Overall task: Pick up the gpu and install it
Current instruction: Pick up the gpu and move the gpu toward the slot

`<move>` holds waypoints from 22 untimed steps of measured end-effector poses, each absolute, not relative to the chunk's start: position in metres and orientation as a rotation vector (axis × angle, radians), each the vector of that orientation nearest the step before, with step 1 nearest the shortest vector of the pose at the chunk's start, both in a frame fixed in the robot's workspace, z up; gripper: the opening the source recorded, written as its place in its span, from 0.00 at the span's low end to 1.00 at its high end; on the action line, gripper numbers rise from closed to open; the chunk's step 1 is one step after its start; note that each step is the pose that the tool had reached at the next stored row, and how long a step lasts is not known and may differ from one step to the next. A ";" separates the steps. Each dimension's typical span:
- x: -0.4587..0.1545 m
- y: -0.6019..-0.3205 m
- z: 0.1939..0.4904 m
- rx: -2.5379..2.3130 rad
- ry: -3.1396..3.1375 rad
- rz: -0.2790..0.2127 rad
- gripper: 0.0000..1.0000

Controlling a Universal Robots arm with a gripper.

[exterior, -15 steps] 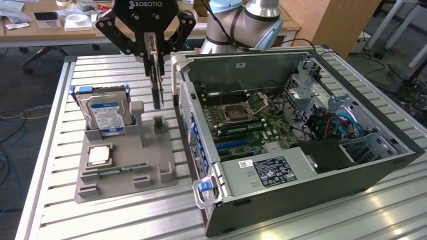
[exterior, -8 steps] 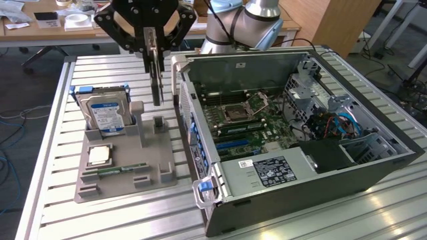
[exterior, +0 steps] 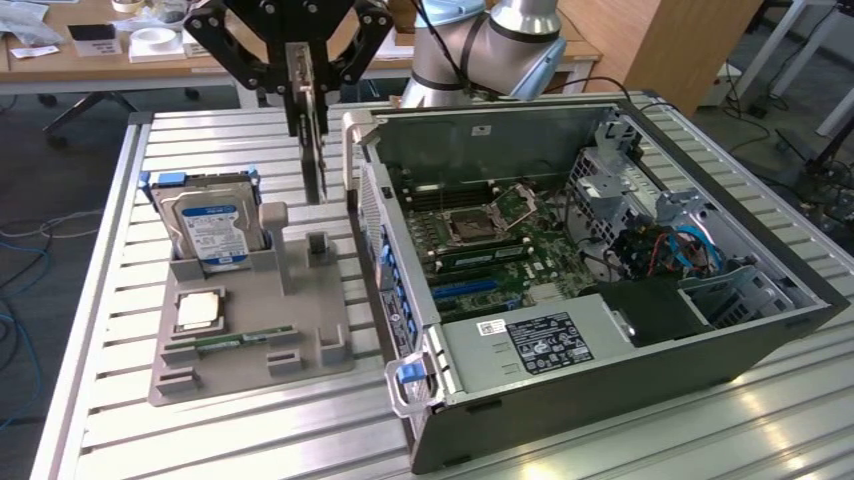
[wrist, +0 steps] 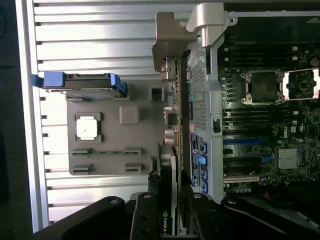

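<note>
Overhead, gripper (exterior: 307,90) clamped on gpu (exterior: 315,150) at top edge; card hangs upright, edge-on, above grey fixture tray (exterior: 240,372), between blue-labelled hard drive (exterior: 211,225) and open computer case (exterior: 641,375), motherboard (exterior: 534,240) exposed inside

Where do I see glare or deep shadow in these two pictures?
Exterior view: glare on the table slats beside the computer case. Wrist view: the processor chip looks washed out white; the pincer holding the gpu looks almost black.
</note>
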State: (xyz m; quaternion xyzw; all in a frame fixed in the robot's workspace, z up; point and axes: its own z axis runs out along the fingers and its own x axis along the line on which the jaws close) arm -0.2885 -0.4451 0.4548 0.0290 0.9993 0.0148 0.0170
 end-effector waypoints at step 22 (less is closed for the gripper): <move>-0.289 -0.445 0.476 0.090 3.106 0.046 0.27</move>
